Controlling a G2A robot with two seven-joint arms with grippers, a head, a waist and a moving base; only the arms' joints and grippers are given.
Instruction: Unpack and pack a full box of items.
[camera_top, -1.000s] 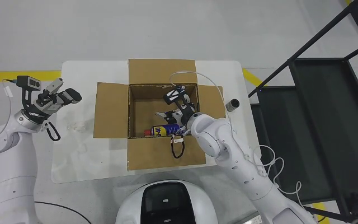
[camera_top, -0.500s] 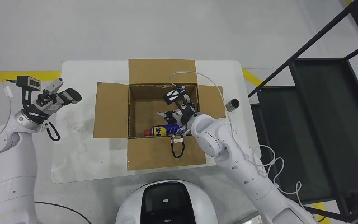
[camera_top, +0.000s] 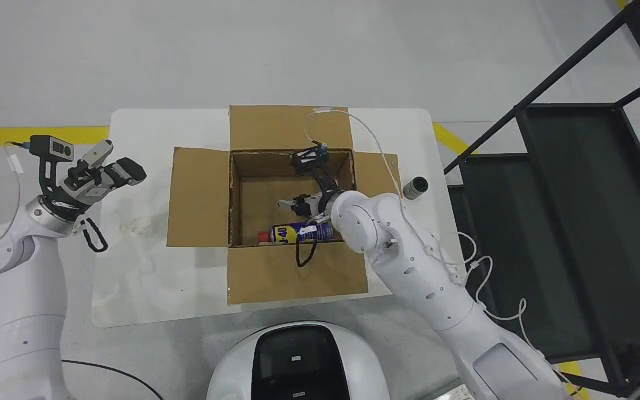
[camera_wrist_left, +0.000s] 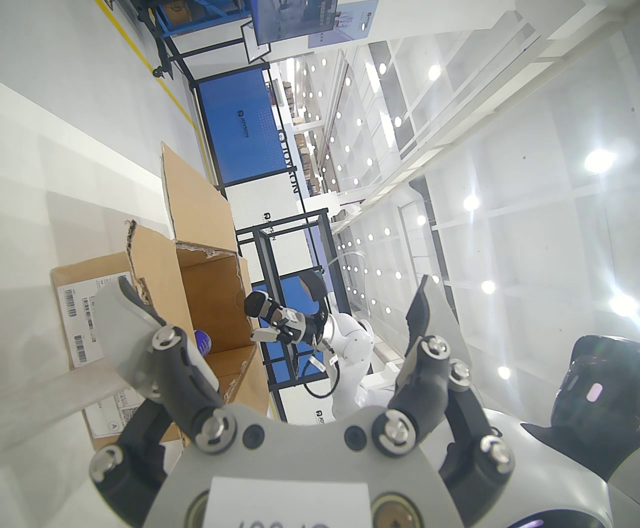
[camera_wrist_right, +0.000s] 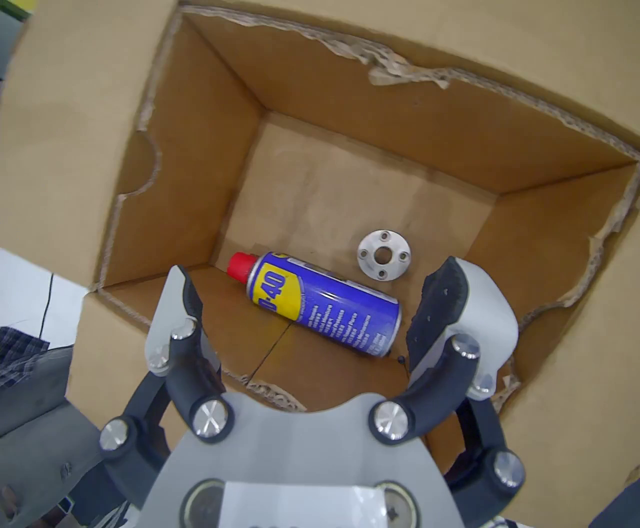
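An open cardboard box (camera_top: 200, 195) stands on the white table (camera_top: 150, 280). Inside it lie a blue and yellow spray can (camera_top: 295, 233) with a red cap and a round metal flange (camera_wrist_right: 384, 255). My right gripper (camera_top: 318, 192) hangs over the box's opening, open and holding nothing. In the right wrist view the right gripper (camera_wrist_right: 311, 272) sits above the spray can (camera_wrist_right: 320, 310), with the box (camera_wrist_right: 75, 125) walls around it. My left gripper (camera_top: 115, 165) is held open over the table's left edge, away from the box. In the left wrist view the left gripper (camera_wrist_left: 270, 290) is tilted toward the box (camera_wrist_left: 200, 200).
A small dark cylinder (camera_top: 415, 186) stands on the table just right of the box. A black metal stair frame (camera_top: 540, 180) rises beyond the table's right side. All the box flaps are folded outward.
My right arm has shifted a little to the left and toward the far side of the box, still open. The left arm has kept still.
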